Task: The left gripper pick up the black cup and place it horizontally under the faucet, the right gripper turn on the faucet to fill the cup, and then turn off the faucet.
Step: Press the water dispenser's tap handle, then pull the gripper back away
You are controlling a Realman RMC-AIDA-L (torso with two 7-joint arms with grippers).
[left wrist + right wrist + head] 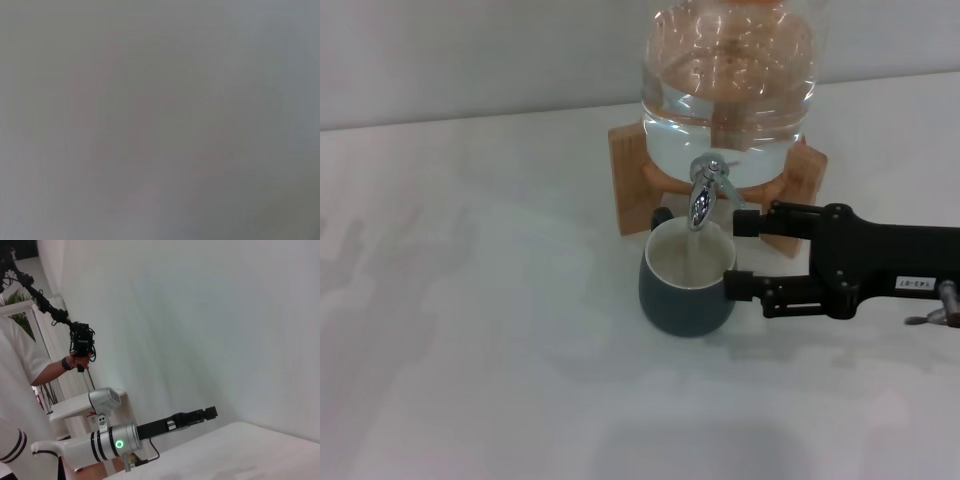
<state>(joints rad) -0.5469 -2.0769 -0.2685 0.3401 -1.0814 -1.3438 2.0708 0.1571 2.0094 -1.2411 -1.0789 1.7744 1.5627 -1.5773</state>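
The black cup [685,300] stands upright on the white table, right under the faucet [703,195] of the big glass jar [728,90]. A thin stream of water runs from the spout into the cup. My right gripper [736,255] reaches in from the right and is open. Its far finger [748,222] sits just beside the end of the faucet's lever, and its near finger [740,287] lies next to the cup's rim. My left gripper [209,413] shows only in the right wrist view, held out in the air far from the cup on its silver-white arm [107,444].
The jar rests on a wooden stand [632,185] at the back of the table [470,300]. A person [20,365] holding a black device stands behind the left arm in the right wrist view. The left wrist view is a plain grey blur.
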